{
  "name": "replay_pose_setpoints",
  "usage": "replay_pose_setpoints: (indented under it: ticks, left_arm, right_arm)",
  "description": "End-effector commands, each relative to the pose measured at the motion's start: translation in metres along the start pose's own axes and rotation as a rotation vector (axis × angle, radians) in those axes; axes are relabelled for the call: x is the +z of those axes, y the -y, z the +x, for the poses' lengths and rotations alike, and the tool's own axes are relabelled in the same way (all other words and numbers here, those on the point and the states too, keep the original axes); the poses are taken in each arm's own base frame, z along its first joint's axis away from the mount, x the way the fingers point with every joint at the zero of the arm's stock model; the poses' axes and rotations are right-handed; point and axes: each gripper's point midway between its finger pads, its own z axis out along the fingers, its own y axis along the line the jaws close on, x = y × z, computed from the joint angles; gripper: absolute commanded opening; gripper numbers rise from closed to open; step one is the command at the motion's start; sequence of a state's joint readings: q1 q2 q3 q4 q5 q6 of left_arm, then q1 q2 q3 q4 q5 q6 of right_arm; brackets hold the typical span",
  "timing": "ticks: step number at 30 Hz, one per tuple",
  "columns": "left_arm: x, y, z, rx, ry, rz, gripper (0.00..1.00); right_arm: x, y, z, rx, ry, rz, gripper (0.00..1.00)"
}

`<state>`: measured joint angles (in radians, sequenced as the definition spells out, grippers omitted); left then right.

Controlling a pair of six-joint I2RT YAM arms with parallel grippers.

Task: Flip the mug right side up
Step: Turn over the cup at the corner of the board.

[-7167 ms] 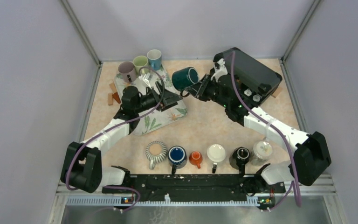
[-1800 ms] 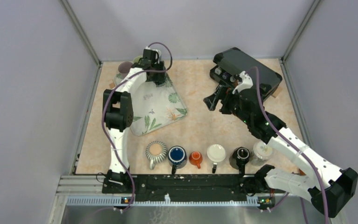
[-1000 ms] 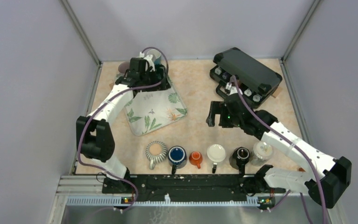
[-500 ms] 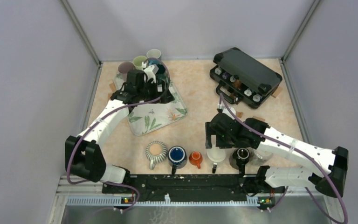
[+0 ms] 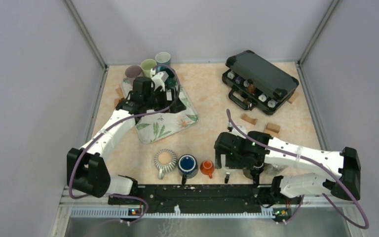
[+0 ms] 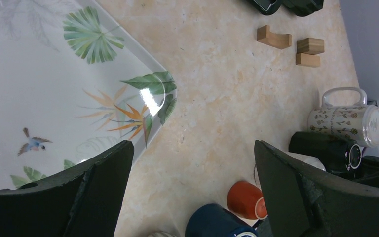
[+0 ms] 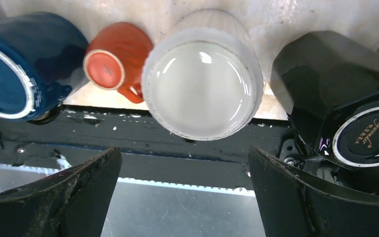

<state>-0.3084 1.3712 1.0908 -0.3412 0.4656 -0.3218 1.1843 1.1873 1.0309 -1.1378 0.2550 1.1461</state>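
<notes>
One white mug (image 7: 202, 74) sits bottom-up at the near edge of the bench (image 5: 212, 123), not flipped yet. Right jaws hang wide open just above it, holding nothing. Left jaws gape empty over the tray (image 6: 39, 74).

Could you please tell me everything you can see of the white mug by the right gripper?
The white mug looks like glossy ceramic with ribbed sides. It stands upside down, flat round base upward, at the table's near edge between the orange mug and the black mug. The right gripper hovers over it, jaws open, not gripping it.
</notes>
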Motion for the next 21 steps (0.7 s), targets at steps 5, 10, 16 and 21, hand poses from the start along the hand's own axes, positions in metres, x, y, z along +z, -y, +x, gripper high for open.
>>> replay_pose_setpoints:
  ticks: [5, 10, 16, 21]
  left_arm:
    - [-0.014, 0.018, -0.020, 0.044, 0.089, 0.053, 0.99]
    - [-0.014, 0.018, -0.020, 0.044, 0.089, 0.051, 0.98]
    - [-0.014, 0.015, -0.020, 0.044, 0.092, 0.039, 0.98]
    - [-0.014, 0.013, -0.020, 0.046, 0.096, 0.030, 0.98]
  right_arm:
    - [0.017, 0.012, 0.019, 0.055, -0.040, 0.036, 0.99]
    - [0.028, 0.011, 0.011, 0.041, 0.013, 0.049, 0.99]
    - [0.048, 0.011, -0.003, 0.039, 0.042, 0.058, 0.99]
    - [0.054, 0.012, -0.024, 0.069, 0.088, 0.027, 0.95]
